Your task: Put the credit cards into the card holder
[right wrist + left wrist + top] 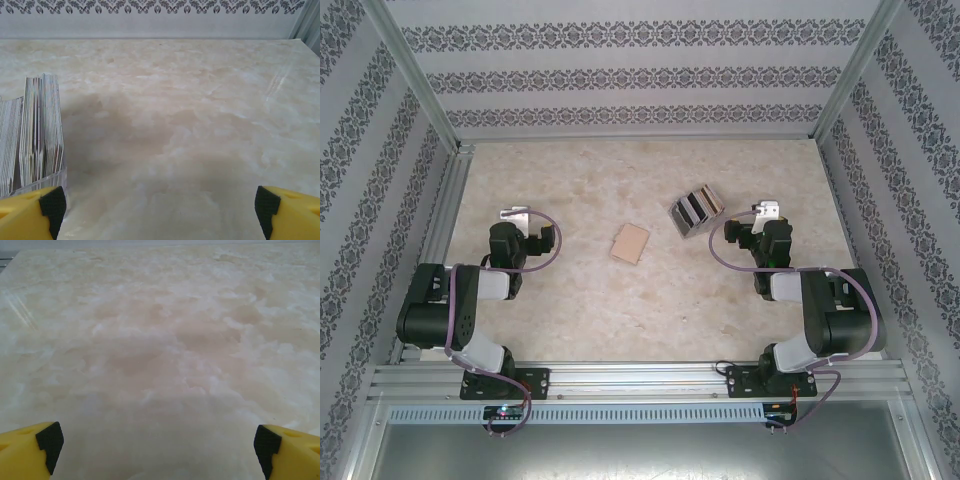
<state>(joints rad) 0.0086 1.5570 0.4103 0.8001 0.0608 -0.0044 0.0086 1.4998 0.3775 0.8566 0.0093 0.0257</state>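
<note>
Tan rectangular cards (630, 243), clear plastic holder (695, 211)

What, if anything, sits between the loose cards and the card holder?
Nothing visible. Bare table lies between the tan cards and the card holder; the left gripper and right gripper sit out to either side, jaws open.

Bright, diffuse light washed the desk (580, 300). I noted only faint, soft shadows, streaky glare near the wrist views' edges, and mild blur throughout.
</note>
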